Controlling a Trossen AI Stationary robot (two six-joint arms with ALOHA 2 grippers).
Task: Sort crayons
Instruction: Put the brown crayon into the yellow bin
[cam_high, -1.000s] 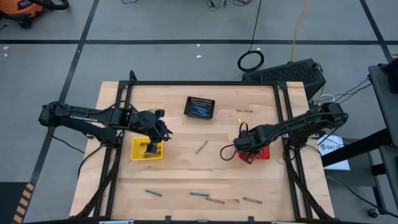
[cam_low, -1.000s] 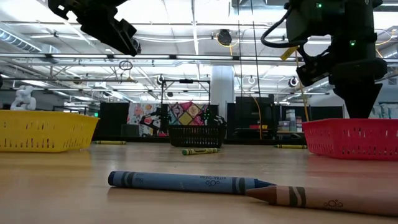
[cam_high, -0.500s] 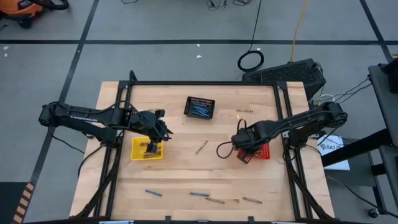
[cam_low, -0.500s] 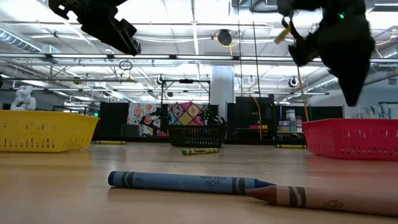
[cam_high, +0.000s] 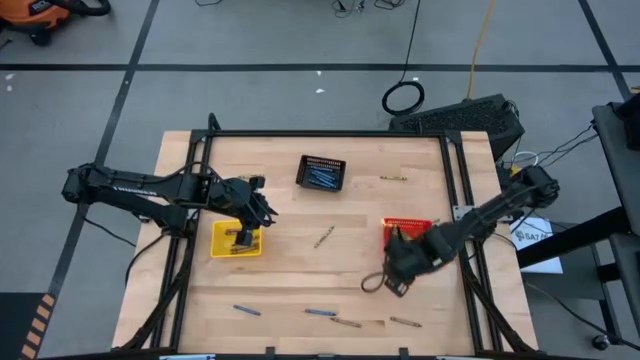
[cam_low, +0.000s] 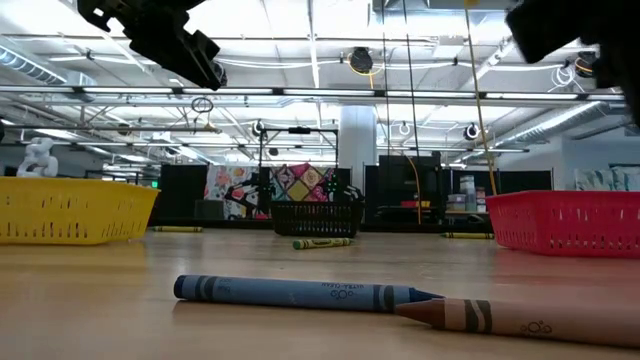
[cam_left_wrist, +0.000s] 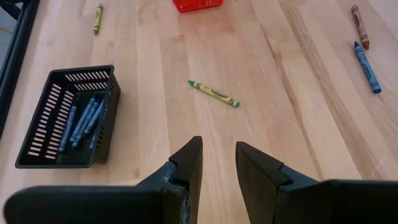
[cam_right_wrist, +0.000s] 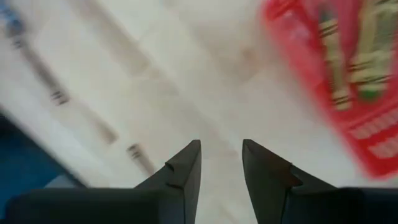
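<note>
While both tools gape empty, waxy crayons (cam_low: 300, 293) lie on grainy wood, seemingly paper-wrapped.

My left gripper (cam_high: 262, 213) hangs over basket (cam_high: 236, 240) nr table's (cam_high: 280, 290) left edge. 2nd basket (cam_high: 321, 172) w/ crayons (cam_left_wrist: 84, 117) sits by far edge, 3rd (cam_high: 409, 230) nr right edge; my right gripper (cam_high: 393, 281) just in front of it.

Two dark jointed arms; black looping cable at the right arm; wedge-shaped matte black fingers (cam_left_wrist: 186, 163)
</note>
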